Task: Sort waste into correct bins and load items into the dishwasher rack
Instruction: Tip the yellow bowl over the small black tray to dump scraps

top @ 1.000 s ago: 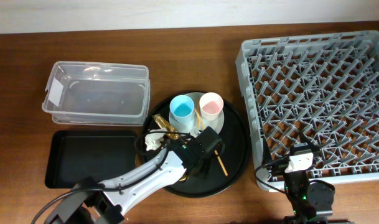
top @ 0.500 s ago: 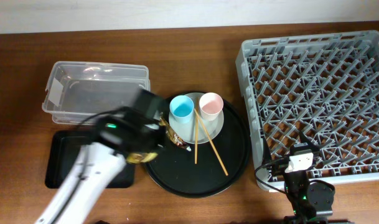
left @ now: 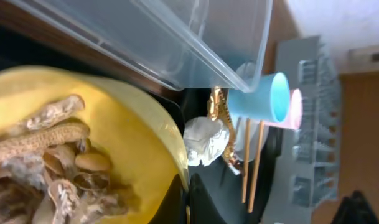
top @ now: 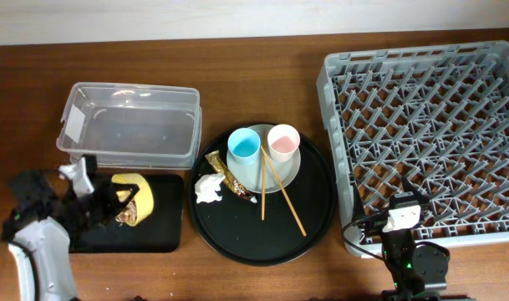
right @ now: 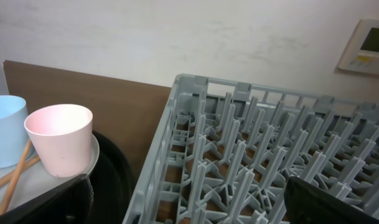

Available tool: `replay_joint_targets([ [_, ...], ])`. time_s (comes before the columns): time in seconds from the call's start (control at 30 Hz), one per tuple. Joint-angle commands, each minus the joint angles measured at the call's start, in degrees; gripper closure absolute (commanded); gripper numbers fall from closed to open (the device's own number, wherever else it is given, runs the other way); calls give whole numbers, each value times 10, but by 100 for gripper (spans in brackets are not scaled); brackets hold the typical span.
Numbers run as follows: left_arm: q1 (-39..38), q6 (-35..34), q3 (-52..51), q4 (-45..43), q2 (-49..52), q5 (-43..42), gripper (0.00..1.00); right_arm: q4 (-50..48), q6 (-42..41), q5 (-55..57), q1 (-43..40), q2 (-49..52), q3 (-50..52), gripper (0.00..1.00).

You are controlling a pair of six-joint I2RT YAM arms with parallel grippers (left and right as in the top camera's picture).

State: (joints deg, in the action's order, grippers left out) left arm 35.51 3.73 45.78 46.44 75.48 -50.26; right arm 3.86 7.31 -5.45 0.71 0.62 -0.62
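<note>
My left gripper (top: 118,206) is shut on the rim of the yellow bowl (top: 139,194) and holds it tilted over the shallow black rectangular tray (top: 158,230). In the left wrist view the jaws (left: 187,208) pinch the bowl's rim (left: 145,134), and tan food scraps (left: 49,162) lie inside the bowl. The white napkin (top: 208,190), gold wrapper (top: 224,174), blue cup (top: 244,149), pink cup (top: 282,141), plate (top: 281,171) and chopsticks (top: 279,197) are on the round black tray. My right gripper (right: 189,205) is open and empty at the front left corner of the grey dishwasher rack (top: 430,125).
The clear plastic tub (top: 129,125) stands behind the black rectangular tray. The round black tray (top: 317,213) lies between the bins and the rack. The table's front edge is close below both arms.
My left arm has carried the yellow bowl from the round black tray leftward to above the black rectangular tray, where it now tilts. The right arm has not moved.
</note>
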Motion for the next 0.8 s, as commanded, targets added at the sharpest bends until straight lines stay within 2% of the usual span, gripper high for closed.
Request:
replay_joint_targets([
  [0.0, 47, 29, -41, -36, -5, -124, 100, 2, -2, -3, -3, -4, 3, 1],
  [0.13, 68, 52, -48, -42, -5, -199, 100, 2, -2, -3, -3, -4, 3, 1],
  [0.3, 74, 54, -48, -51, -5, -228, 100, 2, -2, -3, -3, -4, 3, 1],
  [0.37, 84, 54, -48, -53, -5, -266, 100, 2, -2, -3, -3, -4, 3, 1],
  [0.63, 89, 54, -48, -66, -4, -280, 100, 2, -2, -3, -3, -4, 3, 1],
  [0.77, 89, 49, -48, -69, -4, -316, 100, 2, -2, -3, -3, -4, 3, 1],
])
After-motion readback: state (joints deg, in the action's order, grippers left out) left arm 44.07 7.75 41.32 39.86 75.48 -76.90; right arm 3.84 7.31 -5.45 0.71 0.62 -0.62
